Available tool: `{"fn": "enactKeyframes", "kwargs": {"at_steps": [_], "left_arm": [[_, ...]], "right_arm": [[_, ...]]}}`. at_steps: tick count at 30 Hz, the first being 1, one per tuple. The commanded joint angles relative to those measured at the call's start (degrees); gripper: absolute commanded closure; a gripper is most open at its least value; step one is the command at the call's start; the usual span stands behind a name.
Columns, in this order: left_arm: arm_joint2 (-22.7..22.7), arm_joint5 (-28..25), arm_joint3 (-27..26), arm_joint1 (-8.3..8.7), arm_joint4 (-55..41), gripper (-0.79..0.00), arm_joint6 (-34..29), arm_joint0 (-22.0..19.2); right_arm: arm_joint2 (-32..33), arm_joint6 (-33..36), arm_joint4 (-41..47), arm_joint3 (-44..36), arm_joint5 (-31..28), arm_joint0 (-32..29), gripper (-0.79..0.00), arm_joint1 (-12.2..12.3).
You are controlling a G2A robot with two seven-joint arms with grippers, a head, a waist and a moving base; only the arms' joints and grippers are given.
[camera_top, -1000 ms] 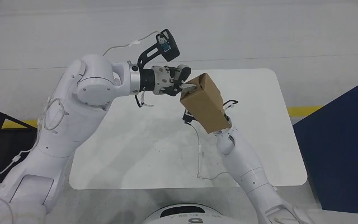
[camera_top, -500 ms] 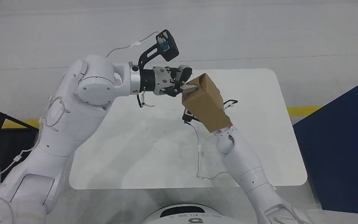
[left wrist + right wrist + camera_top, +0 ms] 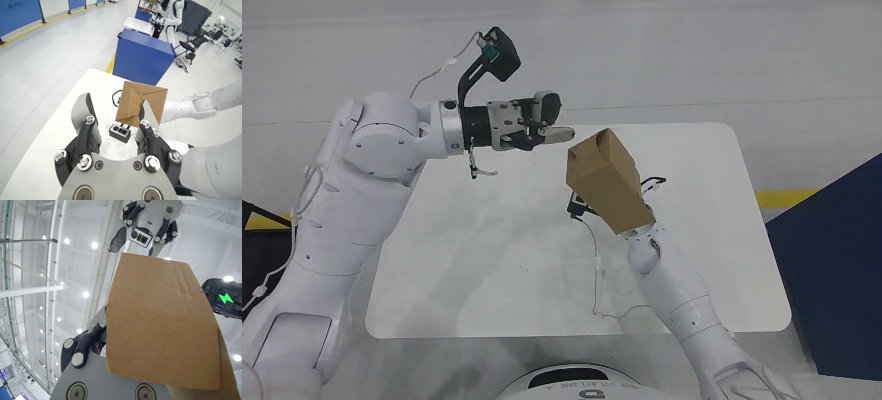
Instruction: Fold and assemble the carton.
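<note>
The carton (image 3: 607,180) is a tall brown cardboard box held up above the white table (image 3: 472,270), just right of the middle of the top view. It leans, with its upper end toward the upper left of the frame and its lower end toward the lower right, where it meets the right arm's wrist. The right gripper (image 3: 100,323) is clamped on that lower end. In the right wrist view one dark finger link and a grey finger press against the side of the cardboard (image 3: 160,313), and the far finger is hidden behind the box. The upper end of the carton (image 3: 149,102) has its flaps folded in, with creases meeting near the centre.

The left gripper (image 3: 554,118) sits in the upper middle of the top view, to the left of the carton's upper end and clear of it. Its fingers are spread apart and hold nothing. In the left wrist view the left gripper (image 3: 115,99) points at the folded end of the box.

A thin white cable (image 3: 597,285) runs over the table below the carton. A blue cabinet (image 3: 832,270) stands off the right edge of the table, with a yellow floor line (image 3: 787,197) beside it.
</note>
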Motion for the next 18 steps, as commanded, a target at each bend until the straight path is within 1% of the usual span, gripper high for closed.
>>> {"fn": "enactKeyframes", "kwargs": {"at_steps": [1,4,5,7,11,14,18], "left_arm": [[1.3,3.8,0.4,-0.29,4.4,-0.397,0.6,-1.1],[3.7,5.7,0.4,-0.87,6.8,-0.360,1.0,-2.5],[4.5,5.4,0.3,-1.07,6.5,-0.354,1.0,-2.8],[5.5,3.8,0.3,-1.36,5.2,-0.372,0.6,-3.4],[7.0,1.0,0.6,-1.67,3.8,-0.376,-1.0,-4.2],[8.1,0.3,0.4,-1.87,3.6,-0.372,-2.2,-4.6],[9.0,0.1,0.3,-2.11,3.4,-0.372,-2.3,-4.8]], "right_arm": [[0.1,-0.1,0.0,0.0,0.1,0.0,0.000,0.0],[0.4,-0.2,0.1,0.0,0.2,0.0,0.000,-0.1],[0.5,-0.3,0.1,0.0,0.3,0.0,0.000,-0.1],[0.7,-0.4,0.2,0.0,0.4,-0.1,0.000,-0.1],[1.1,-0.6,0.4,0.0,0.6,-0.2,0.000,-0.2],[1.2,-0.8,0.2,0.2,0.8,-0.1,0.000,-0.3],[1.3,-1.0,0.1,0.4,1.0,0.0,0.000,-0.4]]}}
